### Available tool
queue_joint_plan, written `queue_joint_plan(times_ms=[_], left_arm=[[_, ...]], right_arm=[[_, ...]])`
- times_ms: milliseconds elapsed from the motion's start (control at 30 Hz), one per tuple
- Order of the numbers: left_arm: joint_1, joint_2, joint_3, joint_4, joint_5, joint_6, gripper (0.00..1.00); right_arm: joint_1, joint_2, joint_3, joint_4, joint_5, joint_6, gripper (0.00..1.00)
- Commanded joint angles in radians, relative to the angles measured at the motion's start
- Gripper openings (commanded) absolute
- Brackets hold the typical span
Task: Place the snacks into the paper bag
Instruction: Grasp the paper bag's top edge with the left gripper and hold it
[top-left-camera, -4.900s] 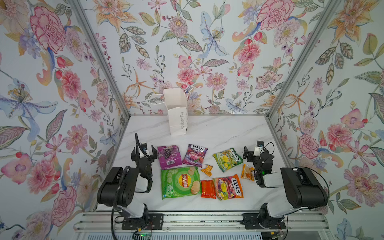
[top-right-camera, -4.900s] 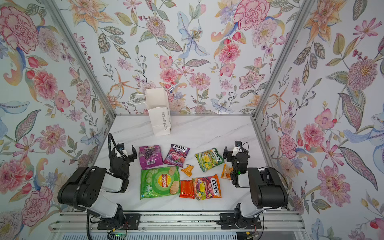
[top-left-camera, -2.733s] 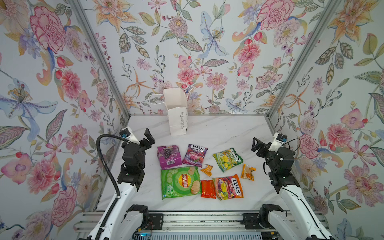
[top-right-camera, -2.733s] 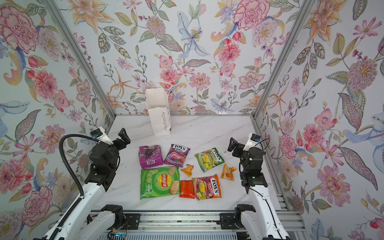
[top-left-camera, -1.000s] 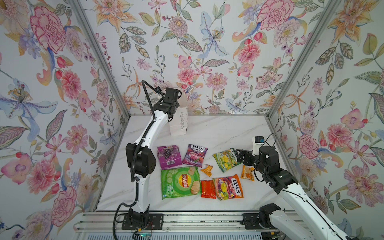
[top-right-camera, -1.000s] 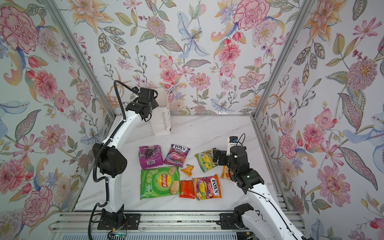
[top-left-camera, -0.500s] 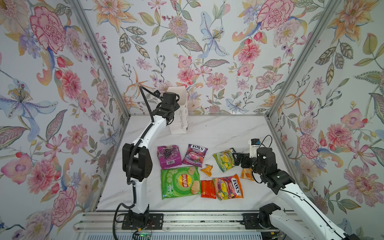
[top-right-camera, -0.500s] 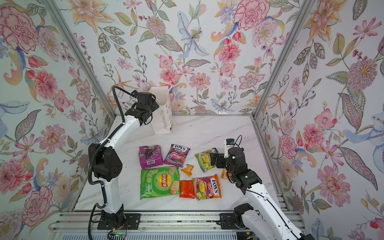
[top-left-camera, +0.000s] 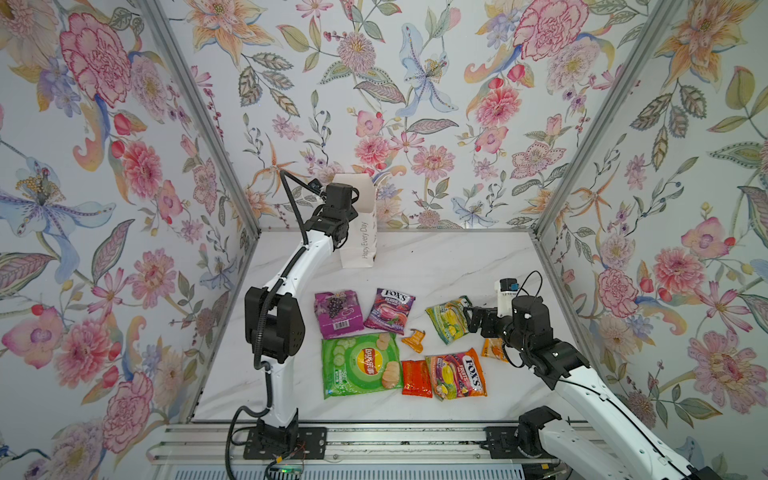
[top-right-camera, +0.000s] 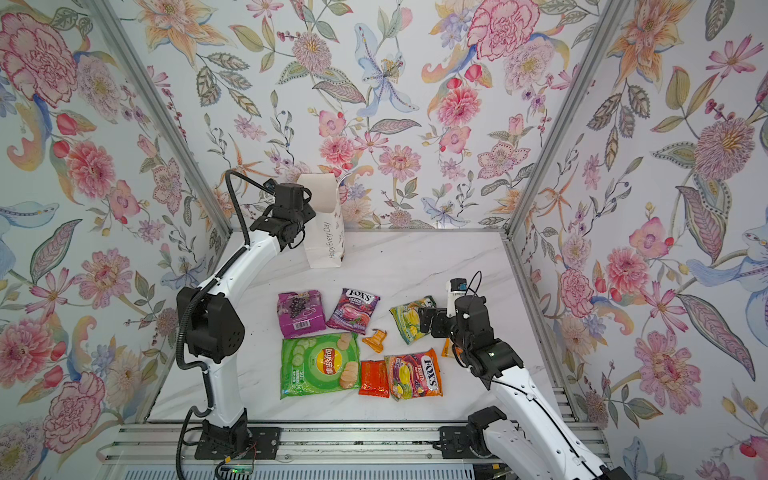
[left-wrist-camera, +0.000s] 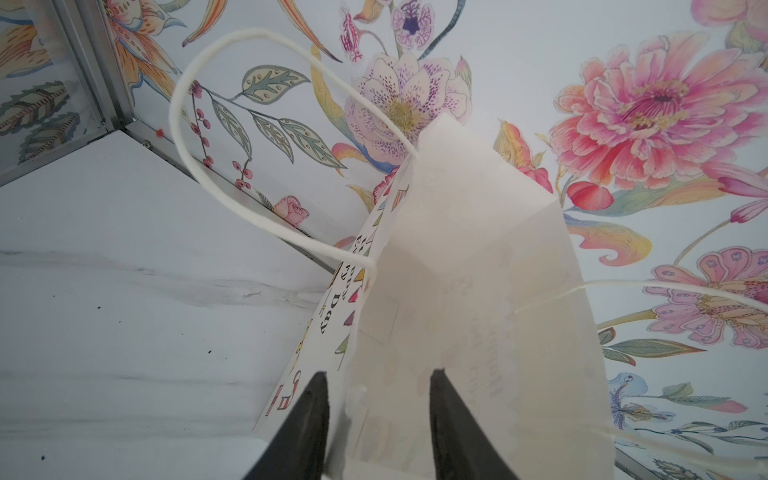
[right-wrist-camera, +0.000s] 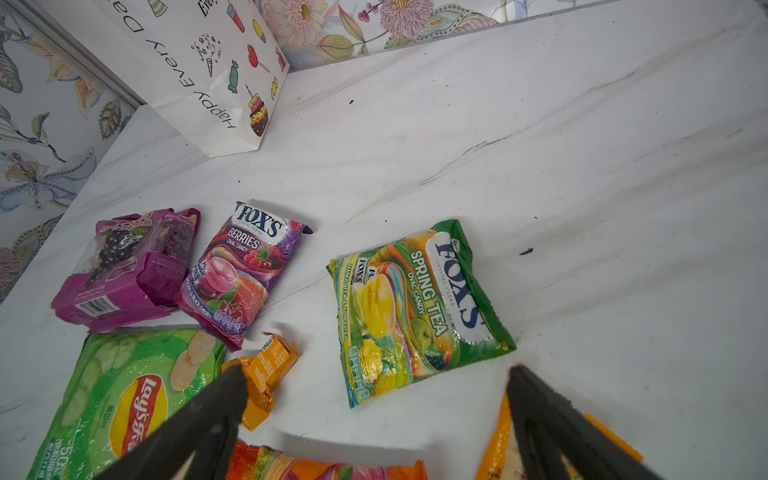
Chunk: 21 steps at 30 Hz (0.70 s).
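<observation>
The white paper bag (top-left-camera: 362, 232) (left-wrist-camera: 457, 291) stands upright at the back of the table. My left gripper (top-left-camera: 354, 196) (left-wrist-camera: 376, 382) is at its top rim, one finger outside and one inside the near wall, with a gap still showing between them. The snacks lie flat in front: green chips bag (top-left-camera: 361, 365), purple grape pack (top-left-camera: 336, 313), purple FOX'S bag (top-left-camera: 389, 311), green FOX'S bag (top-left-camera: 446, 318) (right-wrist-camera: 415, 307), orange FOX'S bag (top-left-camera: 457, 374) and three small orange sachets (top-left-camera: 413, 336). My right gripper (top-left-camera: 467, 318) (right-wrist-camera: 374, 374) hovers open at the green FOX'S bag's edge, holding nothing.
Floral walls with metal corner posts (top-left-camera: 199, 120) close in the marble table (top-left-camera: 457, 257) on three sides. The bag's string handles (left-wrist-camera: 187, 124) loop out from its rim. A metal rail (top-left-camera: 374, 440) runs along the front edge.
My left gripper has narrowed around the bag's near wall at the rim. My right gripper has crept a little closer to the green FOX'S bag, still wide open.
</observation>
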Motion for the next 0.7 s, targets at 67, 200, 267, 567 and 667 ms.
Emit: queue_joint_plan(times_ms=[67,200,267,567,667], left_arm=[[0.001,-0.080,-0.062,0.023,-0.039,0.016,0.29],[0.008,-0.127,-0.141,0.074,-0.050,0.028,0.22],[0.013,-0.130,-0.150,0.076,-0.040,0.031,0.20],[0.032,-0.218,-0.278,0.174,-0.030,0.055,0.28],[0.041,-0.194,-0.257,0.218,0.041,0.098,0.43]], right_arm=[[0.010,-0.008,0.002,-0.015,0.011,0.012,0.99],[0.015,-0.005,0.010,-0.022,0.015,0.013,0.99],[0.018,-0.005,0.012,-0.024,0.017,0.013,0.99],[0.025,-0.006,0.017,-0.044,0.034,0.012,0.99],[0.029,-0.002,0.018,-0.043,0.033,0.013,0.99]])
